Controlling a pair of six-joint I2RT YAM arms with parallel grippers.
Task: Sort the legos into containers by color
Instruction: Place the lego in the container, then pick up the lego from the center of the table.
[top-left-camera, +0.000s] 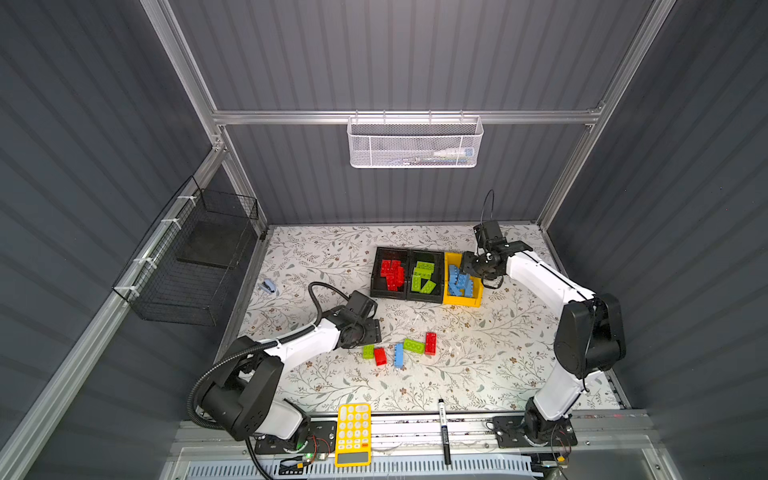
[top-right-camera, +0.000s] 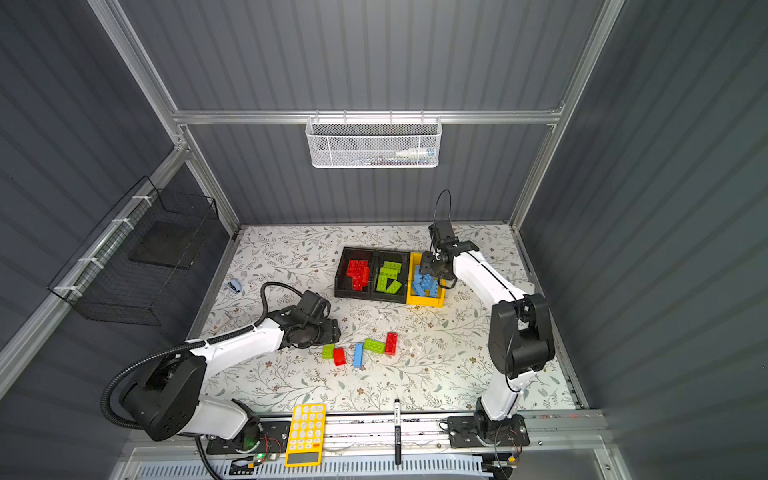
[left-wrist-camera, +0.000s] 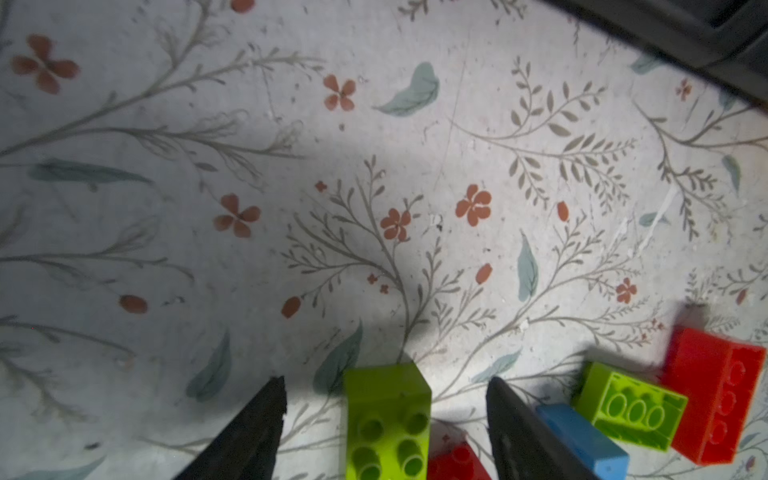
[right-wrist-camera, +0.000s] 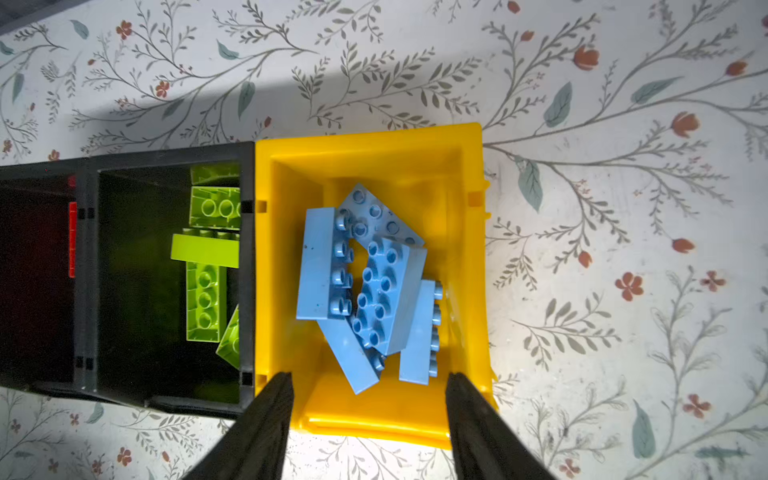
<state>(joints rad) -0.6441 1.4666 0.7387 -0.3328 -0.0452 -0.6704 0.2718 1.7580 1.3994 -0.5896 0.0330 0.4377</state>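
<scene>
Several loose legos lie mid-table: a small green brick (top-left-camera: 368, 351), a small red one (top-left-camera: 380, 356), a blue one (top-left-camera: 399, 355), a long green one (top-left-camera: 413, 345) and a long red one (top-left-camera: 430, 343). My left gripper (left-wrist-camera: 386, 382) is open low over the table. The small green brick (left-wrist-camera: 386, 419) sits between its fingers with a gap on each side. At the back stand a black bin (top-left-camera: 390, 250) with red legos, a black bin (top-left-camera: 426, 252) with green ones and a yellow bin (right-wrist-camera: 365, 139) with blue legos (right-wrist-camera: 374, 286). My right gripper (right-wrist-camera: 370, 378) hangs open and empty above the yellow bin.
A yellow calculator (top-left-camera: 353, 434) and a black marker (top-left-camera: 444, 430) lie at the front edge. A small blue-grey object (top-left-camera: 268, 286) sits at the table's left side. A black wire basket (top-left-camera: 195, 257) hangs on the left wall, a white mesh basket (top-left-camera: 413, 143) on the back wall.
</scene>
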